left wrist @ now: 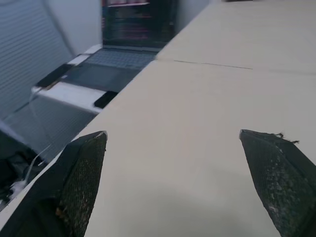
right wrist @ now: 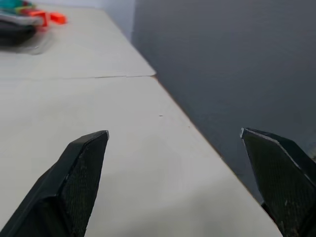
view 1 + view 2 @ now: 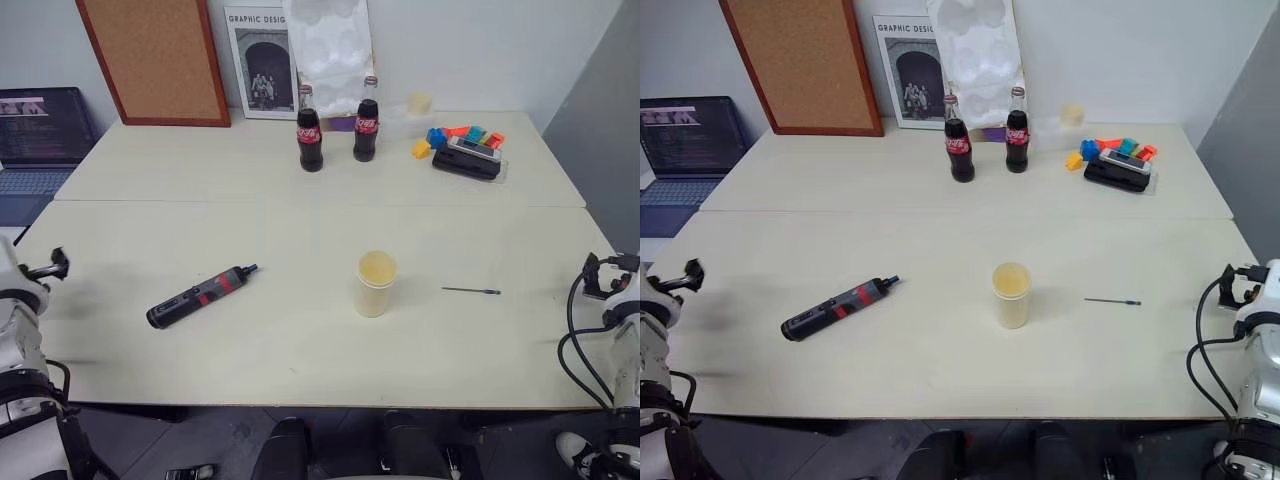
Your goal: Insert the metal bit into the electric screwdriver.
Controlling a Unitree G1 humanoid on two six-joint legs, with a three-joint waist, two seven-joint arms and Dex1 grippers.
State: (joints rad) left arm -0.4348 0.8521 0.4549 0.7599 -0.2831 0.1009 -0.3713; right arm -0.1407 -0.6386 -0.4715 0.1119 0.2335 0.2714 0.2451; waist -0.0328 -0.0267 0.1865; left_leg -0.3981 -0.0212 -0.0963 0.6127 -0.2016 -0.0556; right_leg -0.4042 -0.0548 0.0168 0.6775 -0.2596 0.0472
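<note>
Metal bit [image 3: 471,291] lies flat on the counter [image 3: 300,350], right of centre, level across the view, nothing touching it. Electric screwdriver [image 3: 199,296] lies flat left of centre, tip angled up toward the far right, well apart from the bit. Pale yellow cup [image 3: 376,284] stands upright between them, nearer the bit, touching neither. Far side of the counter: two cola bottles [image 3: 338,133] upright side by side, coloured blocks [image 3: 460,137] next to a black case [image 3: 466,161] at far right, a cork board [image 3: 155,60] and a poster [image 3: 258,63] leaning on the wall. Laptop [image 3: 40,130] sits off the counter's left edge. Left gripper [image 1: 173,187] hangs over the counter's left edge, fingers spread wide, empty. Right gripper [image 2: 177,187] over the right edge, fingers likewise wide apart, holding nothing. Both are well away from bit and screwdriver.
</note>
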